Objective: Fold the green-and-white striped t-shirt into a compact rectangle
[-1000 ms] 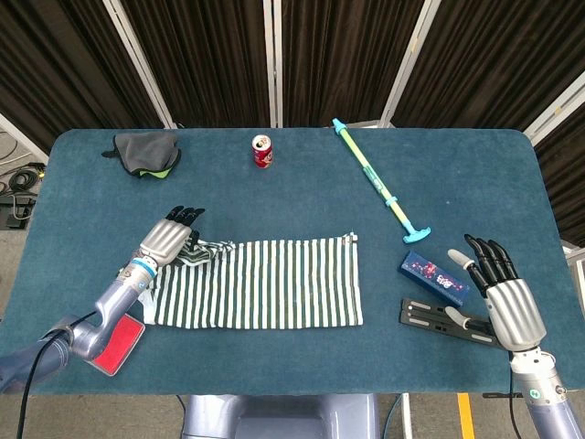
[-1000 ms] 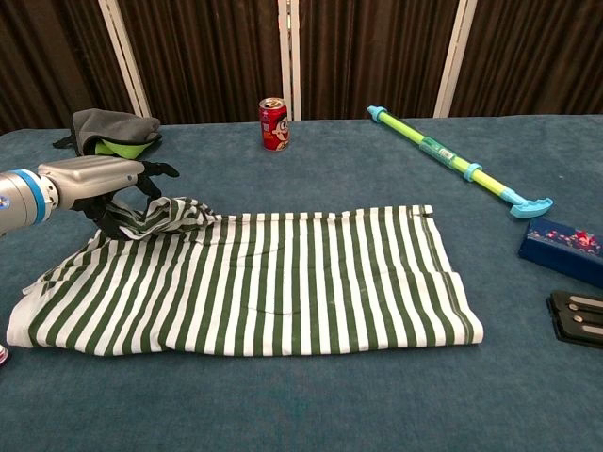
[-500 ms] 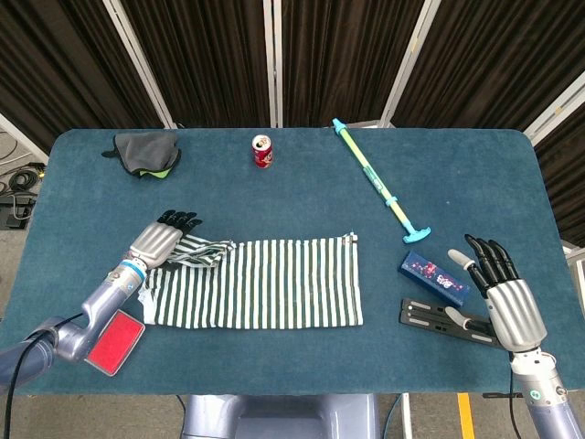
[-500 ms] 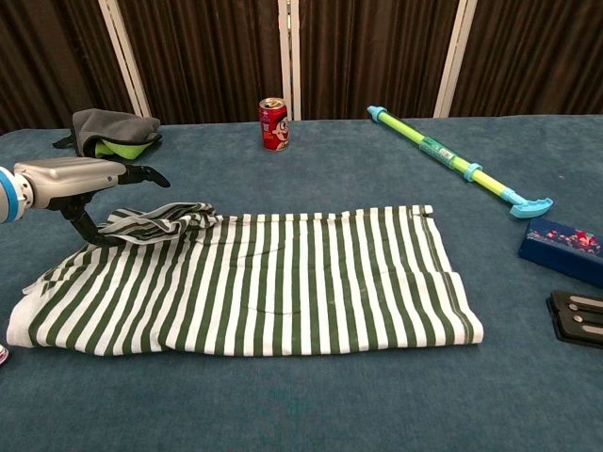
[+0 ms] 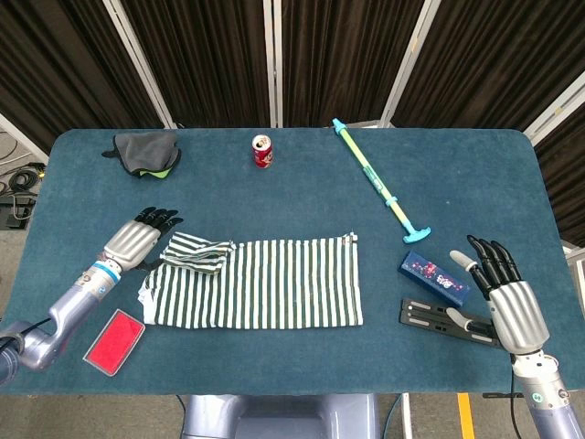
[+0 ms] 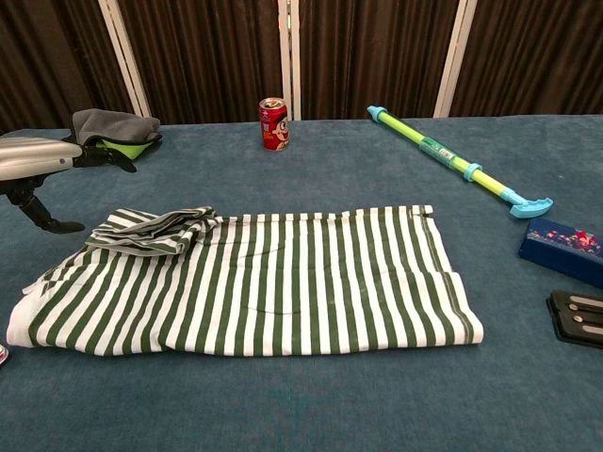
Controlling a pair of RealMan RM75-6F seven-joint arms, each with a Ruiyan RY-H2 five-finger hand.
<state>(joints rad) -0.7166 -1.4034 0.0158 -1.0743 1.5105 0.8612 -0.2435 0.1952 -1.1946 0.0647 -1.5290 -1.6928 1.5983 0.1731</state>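
Table (image 5: 302, 197) | t-shirt (image 5: 265, 282) flat | left hand (image 5: 135, 241) just beside, empty

Your left hand (image 6: 42, 160) hovers empty, fingers apart, just left of the striped t-shirt (image 6: 254, 282), which lies flat on the tabletop (image 6: 311, 395) with its sleeve (image 6: 151, 231) folded in; a red can (image 6: 273, 123) stands behind

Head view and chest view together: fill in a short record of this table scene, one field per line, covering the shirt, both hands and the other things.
shirt: striped t-shirt lies flat, one sleeve bunched at its left end
left hand: left hand beside the shirt, holding nothing, fingers spread
right hand: right hand open near the blue box
behind the shirt: red can, grey cloth, green stick
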